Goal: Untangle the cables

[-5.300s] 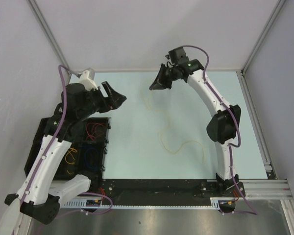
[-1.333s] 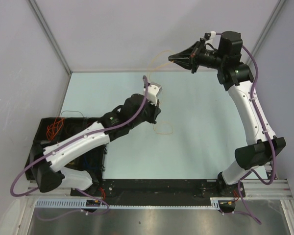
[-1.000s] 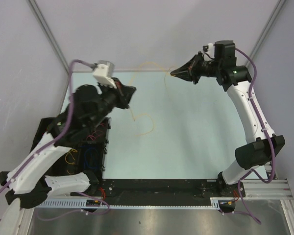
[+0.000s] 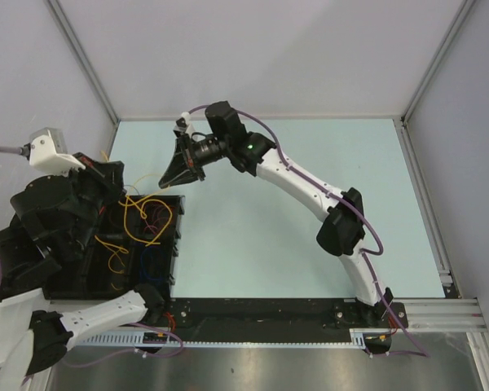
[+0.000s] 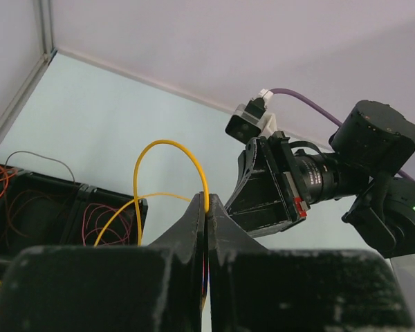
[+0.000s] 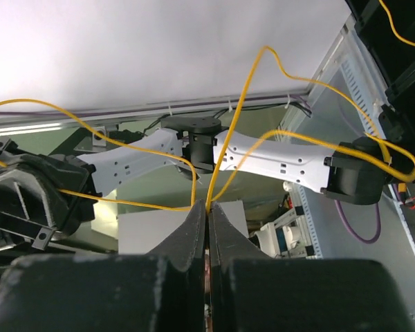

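Observation:
One yellow cable (image 5: 164, 143) is pinched in both grippers. My left gripper (image 5: 207, 207) is shut on it, and the wire arches up out of the fingertips. My right gripper (image 6: 207, 206) is also shut on the yellow cable (image 6: 238, 111), which loops away to both sides. From above, the left gripper (image 4: 118, 181) and the right gripper (image 4: 165, 181) face each other closely over the bin's far end, and the yellow cable (image 4: 134, 204) sags in loops between them. Red cables (image 4: 156, 216), orange ones (image 4: 114, 254) and a dark blue one (image 4: 151, 261) lie in the bin.
A black compartmented bin (image 4: 178, 236) stands at the table's left side under both grippers. The right arm (image 4: 301, 183) stretches diagonally across the table from its base at the near right. Grey walls enclose the back and sides.
Both grippers have swung left, from over the table's back to above the bin, and now sit close together. The yellow cable came along and now hangs over the bin.

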Robot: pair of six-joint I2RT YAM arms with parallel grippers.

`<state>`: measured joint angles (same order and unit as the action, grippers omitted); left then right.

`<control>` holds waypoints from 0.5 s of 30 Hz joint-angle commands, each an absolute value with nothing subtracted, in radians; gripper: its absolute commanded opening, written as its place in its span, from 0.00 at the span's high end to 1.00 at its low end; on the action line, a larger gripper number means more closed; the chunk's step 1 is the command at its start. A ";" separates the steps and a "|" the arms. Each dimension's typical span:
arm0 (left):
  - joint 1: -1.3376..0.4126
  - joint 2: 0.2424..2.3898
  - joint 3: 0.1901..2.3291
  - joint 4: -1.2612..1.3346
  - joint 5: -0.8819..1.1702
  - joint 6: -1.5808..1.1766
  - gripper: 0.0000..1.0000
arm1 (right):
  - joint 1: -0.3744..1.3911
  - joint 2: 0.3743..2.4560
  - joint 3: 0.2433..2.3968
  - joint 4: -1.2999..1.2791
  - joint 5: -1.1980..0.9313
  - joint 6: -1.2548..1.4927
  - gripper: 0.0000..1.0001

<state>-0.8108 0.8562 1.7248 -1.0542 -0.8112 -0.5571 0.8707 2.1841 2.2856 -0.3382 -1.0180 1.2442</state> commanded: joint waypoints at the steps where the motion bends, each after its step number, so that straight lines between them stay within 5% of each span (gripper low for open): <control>1: -0.807 0.874 1.798 -1.167 -0.874 -0.618 1.00 | 0.884 2.204 2.338 -0.278 -1.066 1.301 1.00; 15: -0.807 0.907 1.887 -1.466 -0.879 -0.750 1.00 | 0.951 2.186 2.160 -0.347 -1.083 1.308 1.00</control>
